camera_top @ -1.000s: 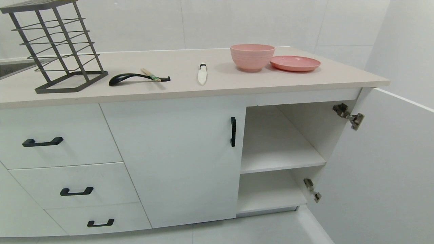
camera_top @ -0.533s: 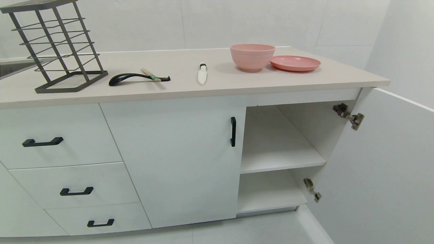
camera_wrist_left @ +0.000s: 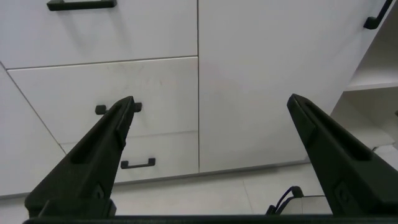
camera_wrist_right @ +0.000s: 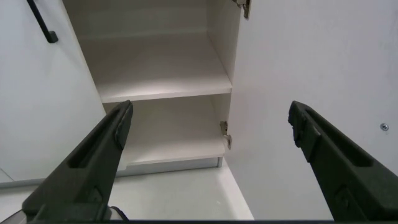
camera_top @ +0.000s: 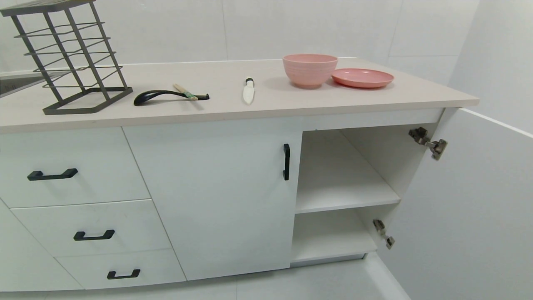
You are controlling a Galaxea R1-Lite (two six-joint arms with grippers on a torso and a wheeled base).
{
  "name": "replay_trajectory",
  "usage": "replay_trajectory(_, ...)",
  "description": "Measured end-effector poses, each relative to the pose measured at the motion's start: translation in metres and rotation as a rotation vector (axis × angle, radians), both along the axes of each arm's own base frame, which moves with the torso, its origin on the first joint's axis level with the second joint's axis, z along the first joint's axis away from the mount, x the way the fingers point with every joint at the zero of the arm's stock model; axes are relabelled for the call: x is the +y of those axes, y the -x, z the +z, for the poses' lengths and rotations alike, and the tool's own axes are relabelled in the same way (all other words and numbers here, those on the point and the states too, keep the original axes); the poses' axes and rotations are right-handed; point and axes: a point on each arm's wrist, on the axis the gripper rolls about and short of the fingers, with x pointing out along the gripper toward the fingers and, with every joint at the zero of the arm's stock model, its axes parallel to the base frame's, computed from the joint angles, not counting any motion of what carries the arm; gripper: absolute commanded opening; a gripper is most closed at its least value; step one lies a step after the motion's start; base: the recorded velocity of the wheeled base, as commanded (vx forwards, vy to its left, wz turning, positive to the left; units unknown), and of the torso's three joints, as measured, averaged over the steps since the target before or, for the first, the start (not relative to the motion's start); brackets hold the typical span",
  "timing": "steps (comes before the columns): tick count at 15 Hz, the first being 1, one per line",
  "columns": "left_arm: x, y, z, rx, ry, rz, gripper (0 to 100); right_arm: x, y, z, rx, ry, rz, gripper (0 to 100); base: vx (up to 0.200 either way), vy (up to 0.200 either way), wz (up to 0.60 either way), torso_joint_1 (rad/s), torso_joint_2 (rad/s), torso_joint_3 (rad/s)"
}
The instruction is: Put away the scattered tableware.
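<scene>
On the beige countertop [camera_top: 233, 112] stand a pink bowl [camera_top: 310, 69] and, just right of it, a pink plate [camera_top: 362, 78]. Further left lie a white knife with a black end [camera_top: 248, 91], a black ladle [camera_top: 166, 96] and a pair of chopsticks [camera_top: 185, 92] resting across the ladle's handle. My left gripper [camera_wrist_left: 210, 106] is open, held low in front of the white drawers [camera_wrist_left: 124, 93]. My right gripper [camera_wrist_right: 210, 109] is open too, facing the open cabinet's shelves [camera_wrist_right: 161, 84]. Neither holds anything.
A dark wire rack [camera_top: 68, 54] stands at the counter's left end. The right cabinet door [camera_top: 470, 200] is swung wide open, showing two bare shelves [camera_top: 341, 183]. The left door [camera_top: 216, 196] and three drawers with black handles [camera_top: 52, 174] are closed. A sink edge [camera_top: 16, 83] shows far left.
</scene>
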Motion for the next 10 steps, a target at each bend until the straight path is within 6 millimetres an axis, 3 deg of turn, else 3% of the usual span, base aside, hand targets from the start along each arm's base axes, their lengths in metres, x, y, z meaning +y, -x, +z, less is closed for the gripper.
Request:
replay_trajectory(1, 0.0, 0.0, 0.0, 0.0, 0.004, 0.001, 100, 0.0, 0.0, 0.0, 0.0, 0.0, 0.0, 100, 0.0, 0.0, 0.0, 0.0, 0.0, 0.0)
replay_trajectory(7, 0.0001, 0.0, 0.0, 0.0, 0.005, 0.004, 100, 0.0, 0.0, 0.0, 0.001, -0.001, 0.0, 100, 0.0, -0.2, 0.0, 0.003, 0.0, 0.005)
replay_trajectory(10, 0.0001, -0.0001, 0.0, 0.001, 0.005, 0.003, 100, 0.0, -0.0001, 0.0001, 0.0, -0.001, 0.001, 100, 0.0, 0.0, 0.0, 0.0, 0.0, 0.0)
